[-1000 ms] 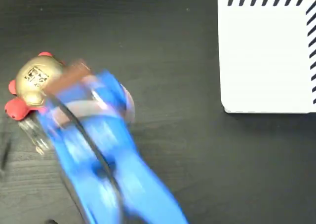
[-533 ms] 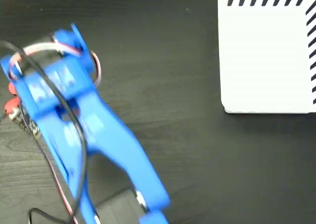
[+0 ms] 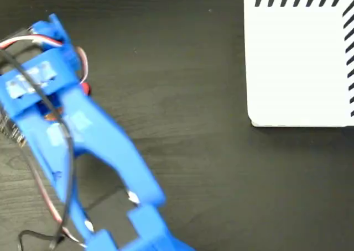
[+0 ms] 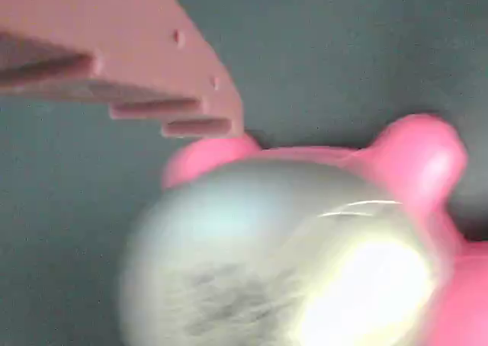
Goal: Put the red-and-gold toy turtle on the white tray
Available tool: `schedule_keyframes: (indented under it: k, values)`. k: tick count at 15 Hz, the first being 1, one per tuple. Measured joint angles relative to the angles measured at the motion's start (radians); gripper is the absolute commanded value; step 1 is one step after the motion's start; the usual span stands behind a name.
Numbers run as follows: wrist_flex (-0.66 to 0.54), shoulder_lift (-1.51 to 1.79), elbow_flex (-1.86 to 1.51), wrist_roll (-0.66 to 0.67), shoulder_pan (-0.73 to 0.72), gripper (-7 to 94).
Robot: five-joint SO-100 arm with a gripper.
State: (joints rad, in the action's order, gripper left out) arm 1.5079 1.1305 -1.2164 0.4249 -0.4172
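1. Since half a second ago the blue arm (image 3: 83, 135) has shifted further toward the table's left edge and slightly up in the fixed view; it now covers the spot where the turtle sat a second ago.
2. Red-and-gold toy turtle (image 4: 305, 247) is near the left edge of the dark table (image 3: 182, 68). Fixed view shows only a small red sliver of it (image 3: 84, 88) beside the arm's wrist; the shell is hidden under the arm.
3. Wrist view: turtle fills the lower frame, blurred. Pale shiny shell with a dark smudge of a mark, pink-red limbs poking out at top and right.
4. Gripper (image 4: 229, 129): only one brownish finger (image 4: 130, 49) shows, coming in from the upper left, its stepped tip just at or touching the turtle's upper limb. The other finger is out of frame, so cannot tell whether the jaws are open or closed, or whether they hold the turtle.
5. White tray (image 3: 301, 63) sits at the table's top right corner, black diagonal stripes along its top and right edges, well apart from the turtle and the arm.
6. Red, white and black wires (image 3: 33, 41) run over the arm's wrist section.
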Motion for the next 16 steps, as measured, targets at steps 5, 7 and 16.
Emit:
schedule_keyframes:
  k: [5,7,16]
  values:
    - [-0.046,-0.101,0.037,-0.003,0.003,51]
    - [-0.075,-0.123,0.044,-0.003,0.015,51]
    - [-0.109,-0.158,0.094,-0.003,0.011,0]
